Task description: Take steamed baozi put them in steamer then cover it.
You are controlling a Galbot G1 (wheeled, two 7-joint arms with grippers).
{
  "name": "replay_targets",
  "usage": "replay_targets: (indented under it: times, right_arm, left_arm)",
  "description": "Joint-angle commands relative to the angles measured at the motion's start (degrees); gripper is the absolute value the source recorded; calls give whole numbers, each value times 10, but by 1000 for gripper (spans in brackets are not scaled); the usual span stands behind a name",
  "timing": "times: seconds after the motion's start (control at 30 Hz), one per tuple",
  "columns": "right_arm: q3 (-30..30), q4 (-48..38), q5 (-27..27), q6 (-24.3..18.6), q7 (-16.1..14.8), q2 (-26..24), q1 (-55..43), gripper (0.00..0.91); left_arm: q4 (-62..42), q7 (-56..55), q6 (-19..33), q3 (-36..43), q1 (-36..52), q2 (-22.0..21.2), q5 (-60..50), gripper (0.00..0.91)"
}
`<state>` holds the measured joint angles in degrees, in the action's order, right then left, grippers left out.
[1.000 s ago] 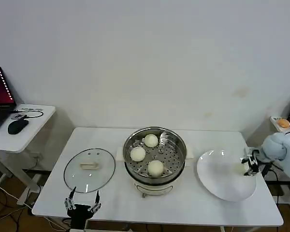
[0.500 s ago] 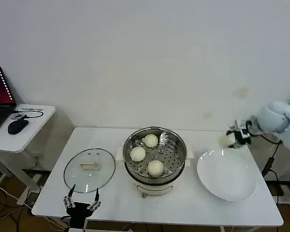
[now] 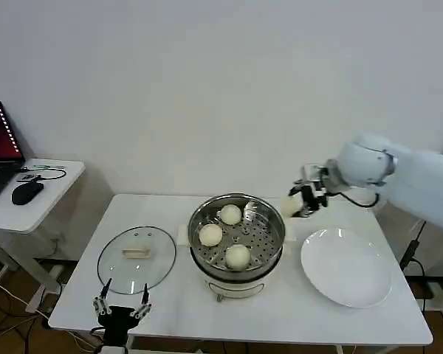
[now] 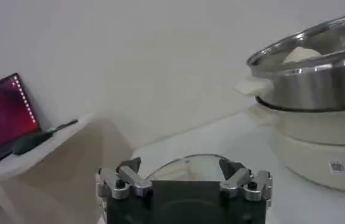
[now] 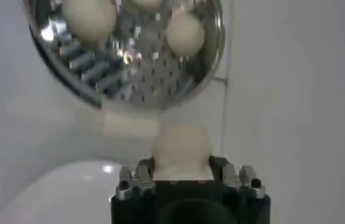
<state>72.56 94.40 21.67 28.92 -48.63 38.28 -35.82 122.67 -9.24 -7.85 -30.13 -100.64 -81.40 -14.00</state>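
The shiny steamer [image 3: 272, 221] stands on its white base at the table's middle, with three cream baozi [image 3: 238, 255] on its perforated tray. My right gripper [image 3: 298, 201] hangs in the air just right of the steamer's rim, shut on a fourth baozi [image 5: 181, 149]. In the right wrist view the steamer [image 5: 75, 67] lies ahead of that bun. The glass cover [image 3: 136, 258] with its cream handle lies flat on the table left of the steamer. My left gripper [image 3: 121, 308] waits open at the table's front edge, just before the cover [image 4: 187, 165].
A white plate [image 3: 346, 268] lies bare at the table's right. A side table at the far left carries a laptop [image 3: 0, 151] and a mouse [image 3: 26, 192]. The steamer's white base [image 4: 318, 143] looms near in the left wrist view.
My right gripper has lifted the baozi off the plate's right edge, swung up and leftward over the plate, and now hangs beside the steamer's rim. The left arm has barely shifted.
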Motion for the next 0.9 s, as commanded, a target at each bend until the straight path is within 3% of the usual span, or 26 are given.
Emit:
replay_targets:
  times: [0.03, 0.33, 0.9]
  right_arm:
    - [46, 23, 127, 86, 78, 90, -9, 615]
    - [42, -45, 115, 103, 88, 110, 48, 615]
    - [31, -105, 74, 97, 87, 150, 94, 615]
  left_arm:
    - [-1, 0, 0, -3, 2, 0, 2, 907]
    - [-1, 0, 0, -4, 6, -1, 3, 907]
    - [-4, 0, 2, -10, 6, 1, 7, 907]
